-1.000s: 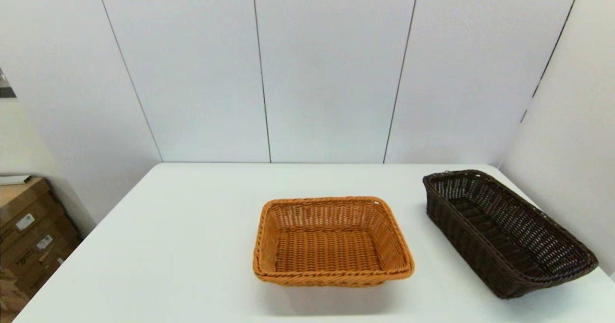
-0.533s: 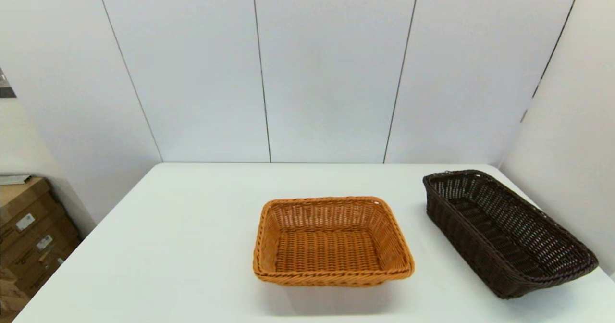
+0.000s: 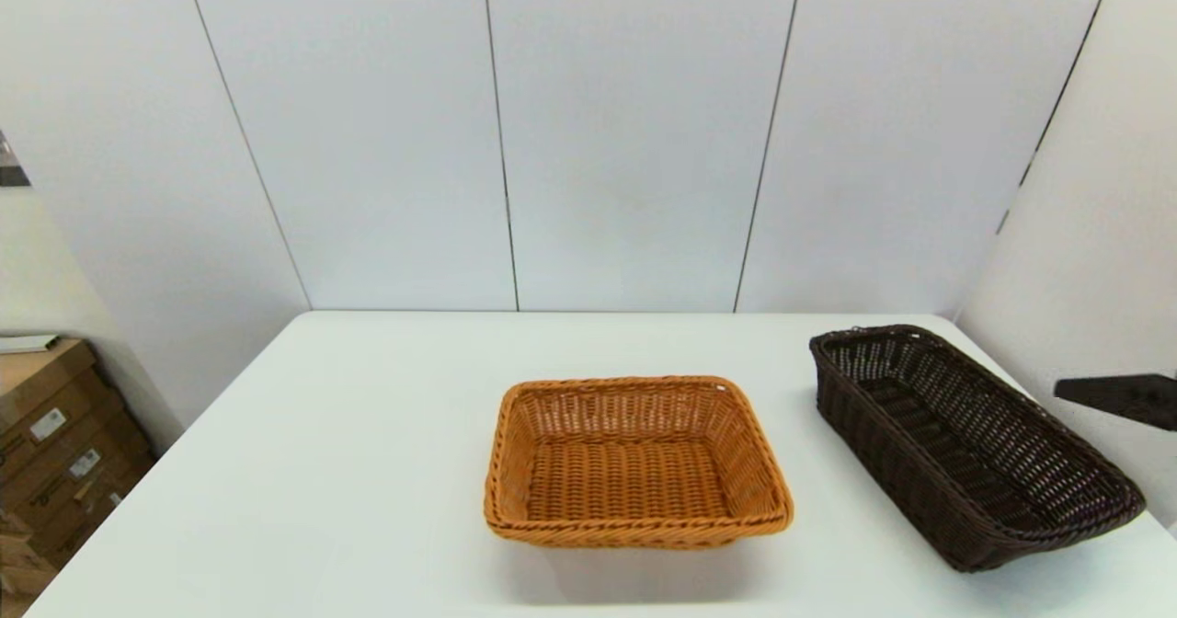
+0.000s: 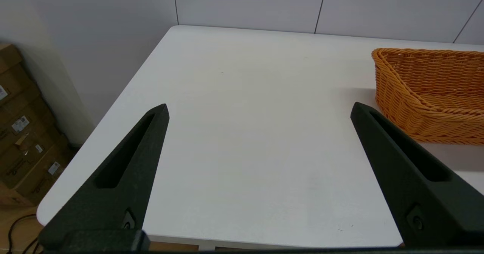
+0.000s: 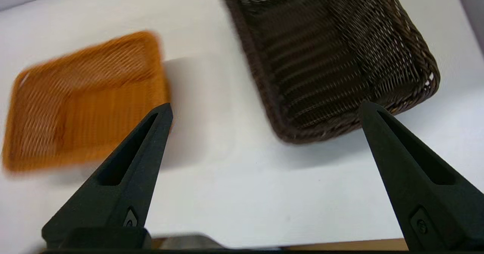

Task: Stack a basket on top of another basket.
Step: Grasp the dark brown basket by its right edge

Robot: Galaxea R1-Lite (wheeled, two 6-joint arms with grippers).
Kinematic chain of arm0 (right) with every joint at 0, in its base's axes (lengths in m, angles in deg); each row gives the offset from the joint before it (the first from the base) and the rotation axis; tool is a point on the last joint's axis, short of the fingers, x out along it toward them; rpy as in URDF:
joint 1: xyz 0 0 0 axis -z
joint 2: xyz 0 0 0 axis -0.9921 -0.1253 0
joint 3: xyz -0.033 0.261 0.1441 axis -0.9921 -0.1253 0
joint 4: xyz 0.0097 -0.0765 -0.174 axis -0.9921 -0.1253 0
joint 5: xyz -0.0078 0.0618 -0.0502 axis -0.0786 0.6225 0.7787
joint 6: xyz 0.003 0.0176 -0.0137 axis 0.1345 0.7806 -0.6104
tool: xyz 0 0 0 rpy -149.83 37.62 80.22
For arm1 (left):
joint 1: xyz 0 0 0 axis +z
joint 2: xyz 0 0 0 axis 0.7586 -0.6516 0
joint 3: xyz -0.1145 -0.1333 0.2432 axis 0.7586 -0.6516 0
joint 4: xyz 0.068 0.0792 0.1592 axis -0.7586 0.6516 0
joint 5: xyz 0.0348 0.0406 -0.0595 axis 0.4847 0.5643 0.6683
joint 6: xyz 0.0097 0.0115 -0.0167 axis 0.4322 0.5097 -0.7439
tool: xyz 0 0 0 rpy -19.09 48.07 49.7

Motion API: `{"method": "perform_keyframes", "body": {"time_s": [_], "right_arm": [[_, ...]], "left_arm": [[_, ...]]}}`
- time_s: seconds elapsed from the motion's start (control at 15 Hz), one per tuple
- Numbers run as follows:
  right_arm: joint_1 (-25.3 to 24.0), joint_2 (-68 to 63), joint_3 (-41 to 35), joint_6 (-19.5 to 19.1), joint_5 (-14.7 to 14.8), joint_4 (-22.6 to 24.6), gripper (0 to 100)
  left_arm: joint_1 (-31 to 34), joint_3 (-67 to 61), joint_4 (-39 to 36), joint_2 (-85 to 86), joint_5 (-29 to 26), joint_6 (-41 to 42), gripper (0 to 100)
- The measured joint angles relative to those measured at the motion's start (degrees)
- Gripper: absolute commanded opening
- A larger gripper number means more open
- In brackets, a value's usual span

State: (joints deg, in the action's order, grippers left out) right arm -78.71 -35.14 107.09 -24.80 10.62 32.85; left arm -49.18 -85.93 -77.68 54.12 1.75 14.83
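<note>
My right gripper (image 5: 264, 108) has its jaws spread wide and released, nothing between them, and it hangs above the near right part of the white surface (image 5: 227, 186), clear of everything. Through the gap between the two black fingers (image 5: 124, 171) I look down on the dark brown basket (image 5: 325, 57), its near short end and braided rim just beyond my fingertips, not touched. In the head view only a dark sliver of that right gripper (image 3: 1117, 397) pokes in from the right edge, up in the air beside the dark brown basket (image 3: 965, 443). My left gripper (image 4: 259, 108) is also released, jaws wide apart and empty, held low over the near left corner of the surface (image 4: 242, 133), out of the head view altogether. Off to its side sits the orange basket (image 4: 427, 95), near but apart from my left fingers. Widening out: the orange basket (image 3: 634, 462) sits upright around the middle of the surface (image 3: 368, 471), long side facing me, open side up and with nothing in it. The dark brown basket stands to its right, well apart from it, turned at an angle so its length runs from the back toward the near right corner, also upright and holding nothing. The two baskets are not stacked. Past the left edge, down on the floor, cardboard boxes (image 3: 55, 443) are piled against the wall.
</note>
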Motion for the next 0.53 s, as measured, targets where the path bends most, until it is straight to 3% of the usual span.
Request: {"method": "perform_keyframes", "body": {"time_s": [0.2,0.4,0.53], "right_arm": [[2.90,-12.30,7.85,7.95,1.71,-2.60,100],[5.79,-20.08,13.31,17.21,1.94,-9.09,100],[7.01,-22.97,14.65,21.42,2.01,-12.76,100]], "left_arm": [[0.00,0.00,0.00,0.00,0.00,0.02,100],[0.00,0.00,-0.02,0.00,0.00,0.02,100],[0.00,0.00,-0.02,0.00,0.00,0.02,100]]}}
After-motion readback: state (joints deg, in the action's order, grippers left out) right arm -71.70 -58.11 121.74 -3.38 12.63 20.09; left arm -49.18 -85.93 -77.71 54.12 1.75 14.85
